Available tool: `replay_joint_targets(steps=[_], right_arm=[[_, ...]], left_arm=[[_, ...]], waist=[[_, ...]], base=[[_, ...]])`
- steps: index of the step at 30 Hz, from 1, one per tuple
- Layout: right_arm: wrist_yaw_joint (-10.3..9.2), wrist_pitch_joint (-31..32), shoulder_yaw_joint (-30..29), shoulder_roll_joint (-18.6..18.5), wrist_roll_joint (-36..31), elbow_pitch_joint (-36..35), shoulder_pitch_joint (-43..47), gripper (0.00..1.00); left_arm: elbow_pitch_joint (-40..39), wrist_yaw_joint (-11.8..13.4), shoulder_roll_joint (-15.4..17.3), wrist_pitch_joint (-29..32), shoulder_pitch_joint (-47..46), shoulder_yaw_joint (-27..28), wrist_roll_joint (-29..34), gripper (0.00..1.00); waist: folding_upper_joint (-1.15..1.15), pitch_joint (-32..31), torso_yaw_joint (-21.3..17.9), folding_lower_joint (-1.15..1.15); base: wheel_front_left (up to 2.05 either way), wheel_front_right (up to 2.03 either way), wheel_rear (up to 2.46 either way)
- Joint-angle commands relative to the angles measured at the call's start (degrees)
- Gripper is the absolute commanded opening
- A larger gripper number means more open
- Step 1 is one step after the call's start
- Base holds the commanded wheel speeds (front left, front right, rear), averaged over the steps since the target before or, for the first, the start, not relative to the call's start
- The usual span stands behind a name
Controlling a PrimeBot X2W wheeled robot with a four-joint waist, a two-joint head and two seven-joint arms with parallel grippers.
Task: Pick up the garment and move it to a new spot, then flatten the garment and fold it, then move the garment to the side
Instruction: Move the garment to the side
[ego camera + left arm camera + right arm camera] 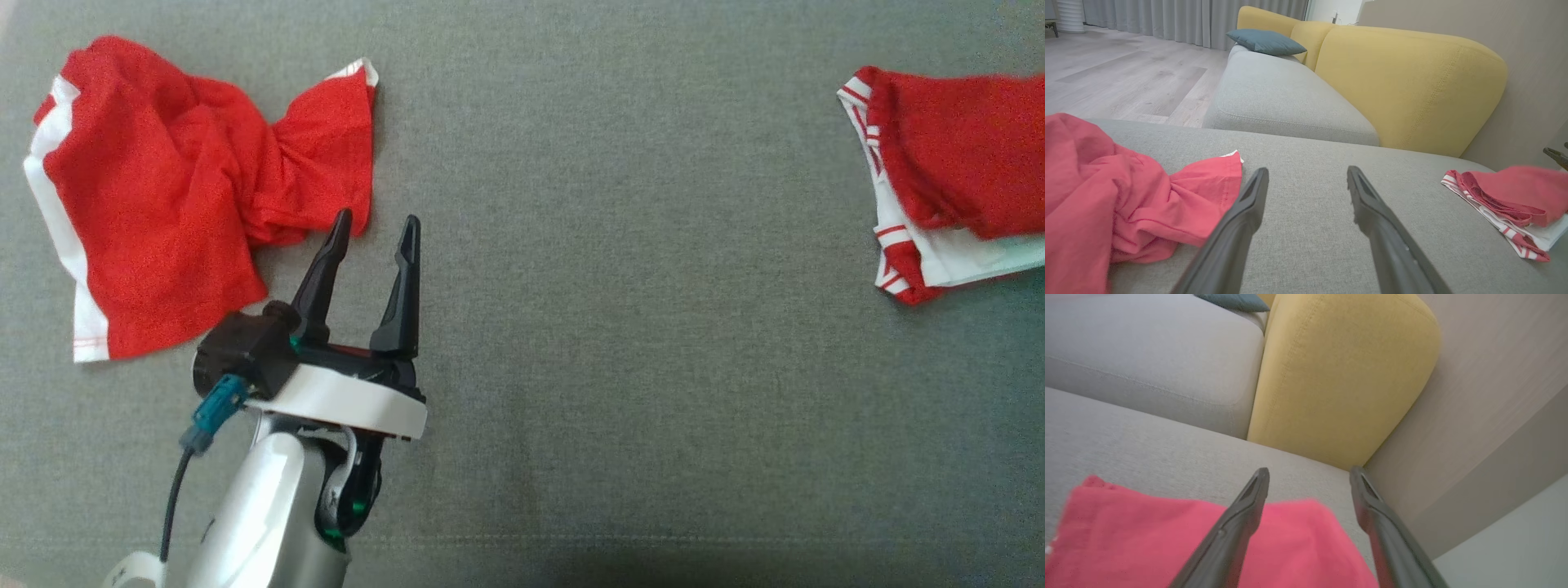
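Home living room, sofa [1290, 94], curtains [1167, 18], wood floor [1126, 81]

no readable text, label, brand or number, none on the red garment [163, 196], none on the grey sofa cushion [620, 269]

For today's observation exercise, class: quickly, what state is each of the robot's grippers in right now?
Left gripper: jaws open, holding nothing, beside the crumpled red garment.
Right gripper: jaws open, holding nothing, by the folded red garment.
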Motion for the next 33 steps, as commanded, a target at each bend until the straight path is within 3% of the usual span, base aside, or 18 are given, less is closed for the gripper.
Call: replay_joint_targets(steps=[1, 10, 20, 33], right_arm=[[-0.04, -0.9, 1.1, -0.1, 0.7, -1.7, -1.3, 1.0], [-0.04, -2.7, 6.5, 8.6, 6.7, -6.3, 2.6, 1.0], [-0.04, -3.0, 8.9, 18.8, 13.1, -17.2, 16.8, 1.0], [-0.04, -3.0, 11.1, 21.5, 21.5, -30.1, 33.5, 1.0]], left_arm=[[-1.6, -0.3, 0.4, -0.3, -1.1, 2.4, -0.1, 1.0], [-1.5, -0.3, 0.4, -0.3, 1.3, 3.7, -0.6, 1.0], [-2.3, -0.2, 0.4, -0.3, 6.4, 6.5, -0.9, 1.0], [-1.8, -0.4, 0.4, -0.3, 12.6, 7.6, -0.9, 1.0]], waist=[[0.0, -1.2, -0.3, 0.0], [0.0, -8.6, -1.2, 0.0], [0.0, -17.0, -2.4, 0.0], [0.0, -20.2, -4.2, 0.0]], base=[[0.0, 0.0, 0.0], [0.0, 0.0, 0.0], [0.0, 0.0, 0.0], [0.0, 0.0, 0.0]])
